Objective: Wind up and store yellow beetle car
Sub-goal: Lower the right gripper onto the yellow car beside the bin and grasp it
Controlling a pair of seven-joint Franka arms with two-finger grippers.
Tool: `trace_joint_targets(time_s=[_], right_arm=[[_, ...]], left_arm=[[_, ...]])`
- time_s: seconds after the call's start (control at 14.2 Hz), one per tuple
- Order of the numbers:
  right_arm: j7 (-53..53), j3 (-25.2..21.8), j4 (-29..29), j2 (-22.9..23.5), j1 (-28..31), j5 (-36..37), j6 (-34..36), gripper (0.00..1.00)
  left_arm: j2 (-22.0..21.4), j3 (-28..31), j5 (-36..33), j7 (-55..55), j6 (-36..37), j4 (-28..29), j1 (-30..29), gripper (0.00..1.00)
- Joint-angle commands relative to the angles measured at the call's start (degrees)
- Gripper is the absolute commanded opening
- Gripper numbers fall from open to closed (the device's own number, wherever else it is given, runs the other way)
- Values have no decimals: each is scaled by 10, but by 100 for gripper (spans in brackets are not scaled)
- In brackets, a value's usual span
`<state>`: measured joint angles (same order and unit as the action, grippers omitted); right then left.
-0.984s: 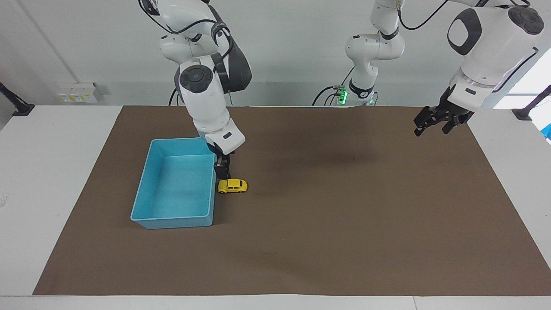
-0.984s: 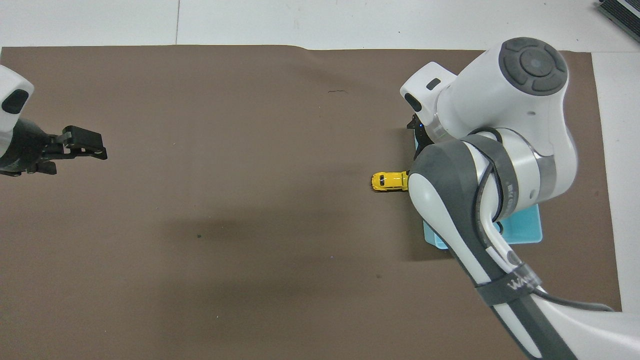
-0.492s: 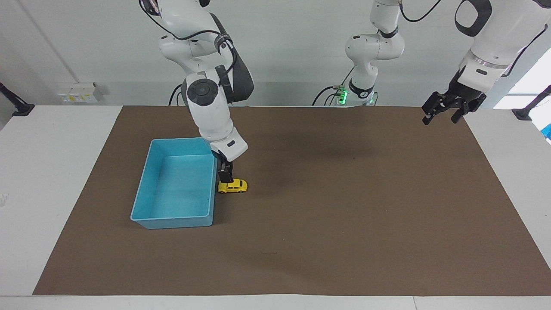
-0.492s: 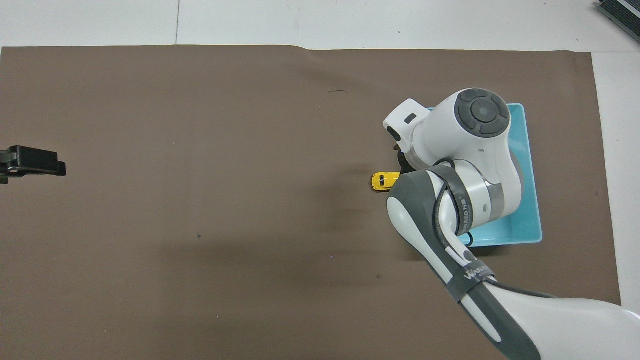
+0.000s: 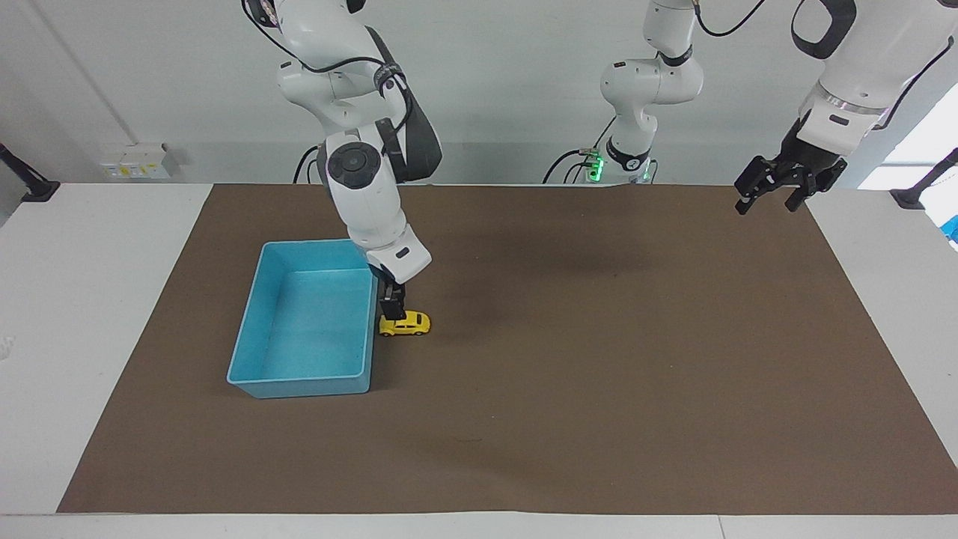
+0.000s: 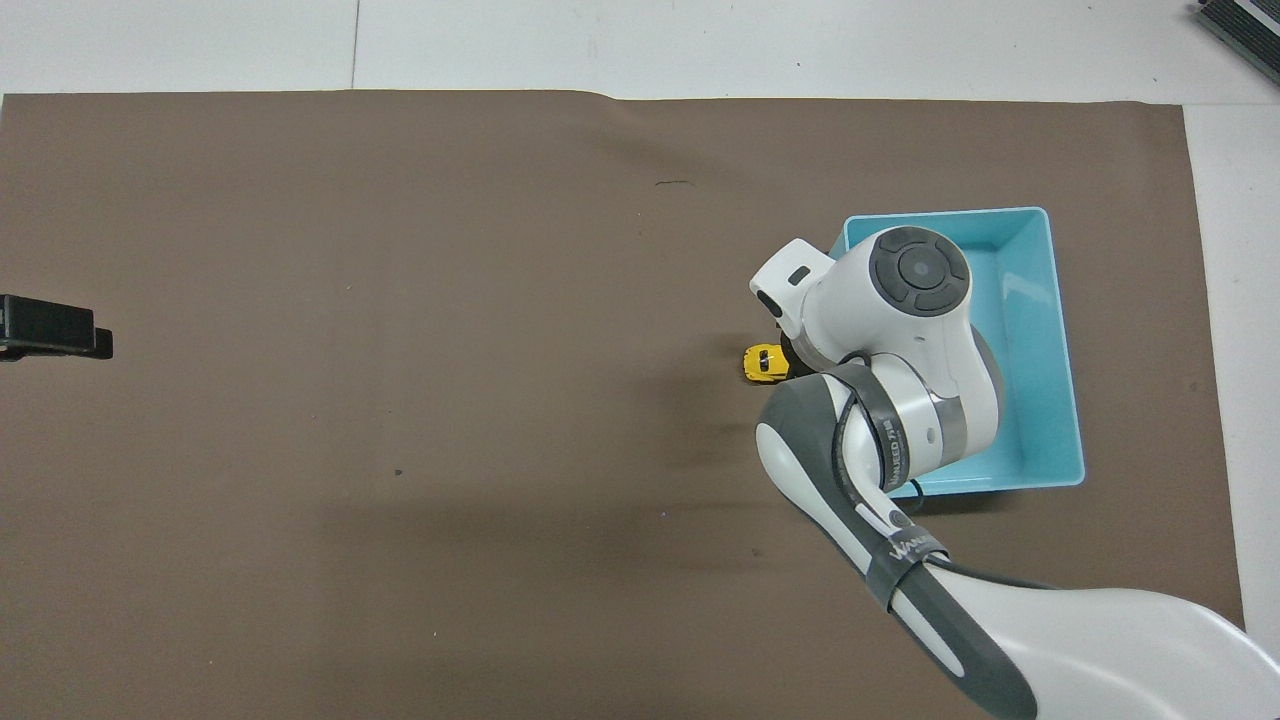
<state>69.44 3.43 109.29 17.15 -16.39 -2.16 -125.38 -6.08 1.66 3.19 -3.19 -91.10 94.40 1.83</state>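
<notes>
The yellow beetle car [image 5: 405, 323] stands on its wheels on the brown mat, right beside the long wall of the blue bin [image 5: 299, 385]. My right gripper [image 5: 391, 311] points straight down, open, at the car's end nearest the bin, its fingertips a little above the roof. In the overhead view only the car's other end [image 6: 765, 363] shows; the right arm's wrist hides the rest and the gripper. The bin [image 6: 1062, 350] holds nothing. My left gripper [image 5: 771, 196] hangs open and empty in the air over the mat's corner at the left arm's end [image 6: 60, 328].
The brown mat [image 5: 599, 374] covers most of the white table. A small dark scuff [image 6: 675, 183] marks the mat toward the edge farthest from the robots.
My right gripper has come down toward the bin-side end of the car and its elbow has drawn back. The left arm has lifted and pulled away toward its own end. The car stays put.
</notes>
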Motion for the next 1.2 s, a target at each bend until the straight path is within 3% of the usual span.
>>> trace_joint_targets(time_s=[0.0,0.77,1.12], right_arm=[[19,3,25,-5,12,17,-22,100],[16,3,33,24,12,33,-71,99],[16,3,33,24,13,33,-71,74]], left_arm=[[-3,-5,-10,4,15,-8,-5,100],[-7,-6,-13,6,40,-4,-2,100],[-9,-7,-12,6,42,-2,-2,100]])
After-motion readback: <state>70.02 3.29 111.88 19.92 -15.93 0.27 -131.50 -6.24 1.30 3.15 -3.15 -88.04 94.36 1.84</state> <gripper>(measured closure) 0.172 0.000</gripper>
